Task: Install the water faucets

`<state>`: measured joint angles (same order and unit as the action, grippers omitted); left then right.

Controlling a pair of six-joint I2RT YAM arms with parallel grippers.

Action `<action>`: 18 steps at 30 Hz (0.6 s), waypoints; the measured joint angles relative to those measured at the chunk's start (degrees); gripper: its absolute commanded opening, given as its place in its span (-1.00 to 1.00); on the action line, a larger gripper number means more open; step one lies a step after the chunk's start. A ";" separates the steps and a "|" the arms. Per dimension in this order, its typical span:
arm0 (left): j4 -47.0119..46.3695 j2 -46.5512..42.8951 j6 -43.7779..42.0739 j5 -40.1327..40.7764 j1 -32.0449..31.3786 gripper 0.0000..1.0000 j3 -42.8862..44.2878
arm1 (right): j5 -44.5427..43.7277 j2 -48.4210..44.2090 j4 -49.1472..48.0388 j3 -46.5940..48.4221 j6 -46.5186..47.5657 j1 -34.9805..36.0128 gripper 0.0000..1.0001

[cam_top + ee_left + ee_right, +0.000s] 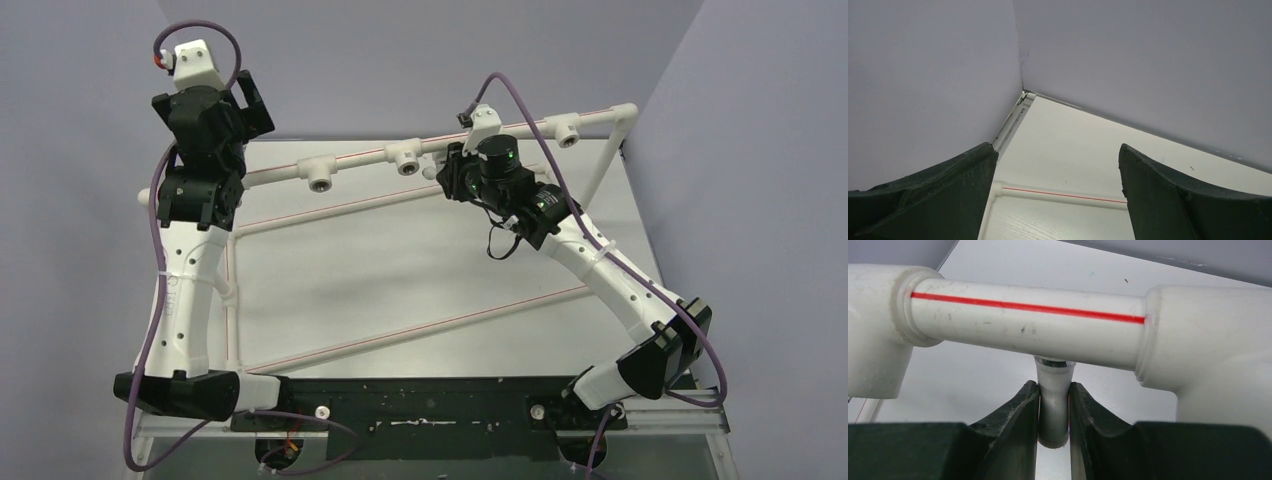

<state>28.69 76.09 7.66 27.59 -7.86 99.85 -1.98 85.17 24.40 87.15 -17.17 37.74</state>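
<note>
Seen from above, two white-and-black robot arms are standing at the near edge of a pale white table (430, 260). On the table is sitting a frame of white plastic pipes with thin red stripes (350, 163), and its raised back rail serves as the reference here.

Just right of the rail's middle, the right gripper (1054, 386) is sitting close against the near side of the rail, between two white tee sockets (1208, 345). Its black fingers (1013, 415) are clenching a small white plastic water faucet (1052, 415) by its narrow stem. The faucet's far end is passing behind the rail, so it cannot be told whether it is touching a socket. Its knob is hidden.

By the rail's left end, the left gripper (1058, 150) is hanging raised above the frame. Its jaws are spread wide and are holding nothing. It is pointing beyond the rail towards the far corner, where two lavender walls (1148, 60) are meeting.
</note>
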 measured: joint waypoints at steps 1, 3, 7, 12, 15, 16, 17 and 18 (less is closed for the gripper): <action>0.04 0.39 0.96 -1.33 1.16 0.79 -0.52 | 0.09 0.00 -0.26 -0.02 -0.15 -0.11 -1.00; 0.04 0.55 2.58 -3.39 3.58 0.78 -2.32 | 0.22 0.00 -0.70 -0.15 -0.42 -0.28 -1.00; 0.24 0.68 4.48 -5.18 6.49 0.77 -6.05 | 0.33 0.00 -2.12 -0.87 -0.48 -0.83 -1.00; 1.25 1.95 5.49 -7.08 6.84 0.72 -8.57 | 1.29 0.00 -4.04 -1.70 -0.48 -2.51 -1.00; 2.19 3.04 5.66 -8.41 6.86 0.69 -9.70 | 1.97 0.00 -4.66 -1.90 -0.46 -4.09 -1.00; 2.56 3.30 5.70 -8.81 6.86 0.68 -10.14 | 2.10 0.00 -4.72 -1.92 -0.46 -4.59 -1.00; 2.43 3.48 5.73 -9.27 6.86 0.67 -10.27 | 2.38 0.00 -4.90 -2.05 -0.28 -5.29 -1.00; 2.19 3.54 5.75 -10.01 6.86 0.66 -10.27 | 2.86 0.00 -5.25 -2.12 -0.28 -5.86 -1.00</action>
<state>30.87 79.64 13.41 17.58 -0.99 89.58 0.89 85.17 19.16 85.03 -17.45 31.88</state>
